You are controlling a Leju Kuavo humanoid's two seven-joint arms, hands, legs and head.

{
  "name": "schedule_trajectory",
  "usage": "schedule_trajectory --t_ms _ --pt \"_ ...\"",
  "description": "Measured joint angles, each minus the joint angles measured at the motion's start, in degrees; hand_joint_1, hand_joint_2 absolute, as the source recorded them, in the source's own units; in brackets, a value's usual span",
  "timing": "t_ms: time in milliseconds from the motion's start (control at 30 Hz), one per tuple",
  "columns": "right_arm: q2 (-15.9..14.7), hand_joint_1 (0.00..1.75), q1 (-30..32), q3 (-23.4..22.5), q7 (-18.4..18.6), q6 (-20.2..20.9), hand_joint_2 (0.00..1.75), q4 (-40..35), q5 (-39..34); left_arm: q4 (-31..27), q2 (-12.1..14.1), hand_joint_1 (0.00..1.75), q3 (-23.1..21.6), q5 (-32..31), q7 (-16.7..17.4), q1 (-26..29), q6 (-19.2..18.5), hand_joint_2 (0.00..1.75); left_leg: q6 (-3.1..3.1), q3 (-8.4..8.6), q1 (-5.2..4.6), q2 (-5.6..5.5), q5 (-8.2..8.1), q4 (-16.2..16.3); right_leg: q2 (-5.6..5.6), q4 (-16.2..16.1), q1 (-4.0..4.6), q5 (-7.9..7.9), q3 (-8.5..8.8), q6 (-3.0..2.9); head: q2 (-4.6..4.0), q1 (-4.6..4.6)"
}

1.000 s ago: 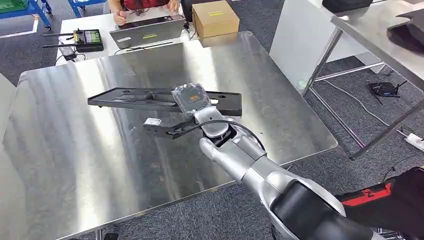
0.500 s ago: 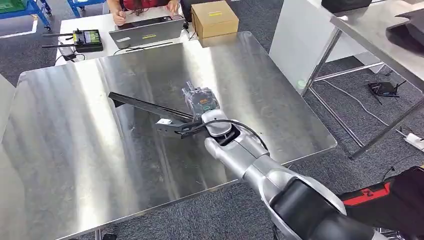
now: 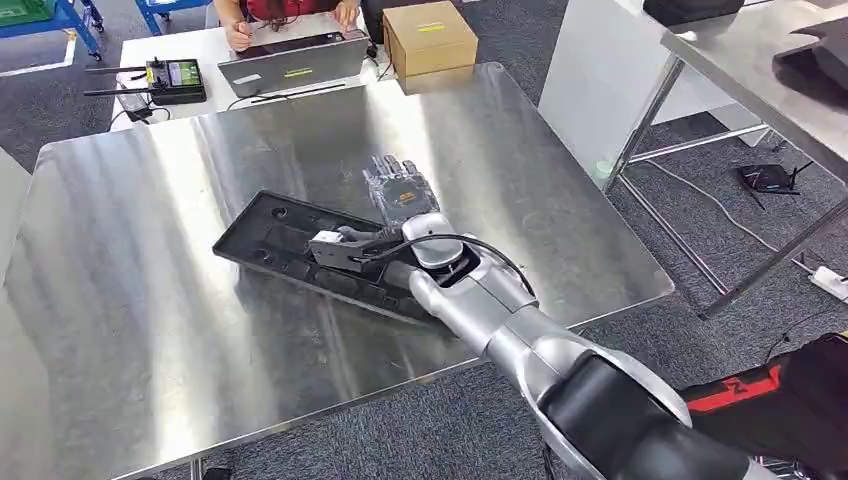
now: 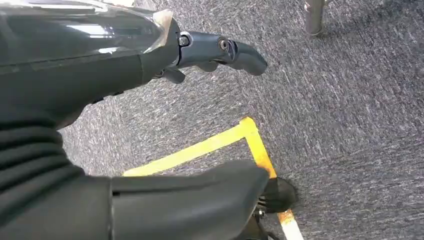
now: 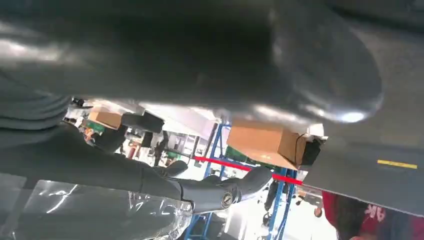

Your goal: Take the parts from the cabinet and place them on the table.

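At the left of the centre in the head view, a long black tray-like part (image 3: 300,250) is seen lying flat on the steel table (image 3: 130,300), slanting down toward the lower right. No contact is shown between it and the right hand (image 3: 400,190), which is placed just past its upper edge near the middle of the frame, wrapped in clear film, with its fingers spread and nothing held. The part is judged to be already set down, so the step in hand is taken to be the withdrawal. It would be done well if the hand were lifted straight up first, so that the wrist and the black cable over the part are not dragged across it. The part should be left well inside the table edge.

In the left wrist view, the left hand (image 4: 215,50) is seen hanging over the grey carpet, its dark fingers loosely extended and empty.

At the upper right of the table, a cardboard box (image 3: 430,38) is seen beside a laptop (image 3: 295,60), well apart from the part.
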Motion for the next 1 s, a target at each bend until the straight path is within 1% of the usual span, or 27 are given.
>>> schedule_trajectory --t_ms 633,700,767,933,1000 --pt "0.0 0.00 0.0 -0.4 0.2 -0.3 0.00 0.0 0.0 0.0 -0.1 0.00 0.0 0.0 0.0 0.0 0.0 0.00 0.00 0.00 0.00 0.00 0.00 0.0 0.00 0.0 0.01 0.00 0.00 0.00 0.00 0.00" --pt "0.0 0.00 -0.1 -0.6 0.7 -1.2 0.00 0.0 -0.1 0.0 -0.1 0.00 0.0 0.0 0.0 0.0 0.3 0.00 0.00 0.00 0.00 0.00 0.00 0.0 0.00 0.0 0.01 0.00 0.00 0.00 0.00 0.00" --pt "0.0 0.00 -0.4 -1.1 0.8 -3.0 0.00 0.0 -0.7 0.0 -0.1 0.00 0.0 -0.1 0.0 0.1 0.7 0.00 0.00 0.00 0.00 0.00 0.00 0.0 0.00 0.0 0.01 0.00 0.00 0.00 0.00 0.00" --pt "0.0 0.00 -2.0 -4.1 -2.0 -7.0 0.00 -1.9 -2.7 0.0 -0.1 0.00 0.0 -0.4 -0.3 0.6 0.9 0.00 0.00 -0.01 0.00 0.00 0.00 0.0 0.00 0.0 0.01 0.00 -0.01 0.00 0.00 0.00" --pt "0.0 0.00 -2.6 -5.6 -4.0 -8.8 0.00 -3.7 -3.4 0.0 -0.2 0.00 0.0 -0.7 -0.6 0.6 1.0 0.00 0.00 0.00 0.00 0.00 0.00 0.0 0.00 0.0 0.01 0.00 -0.01 0.00 0.00 0.00"
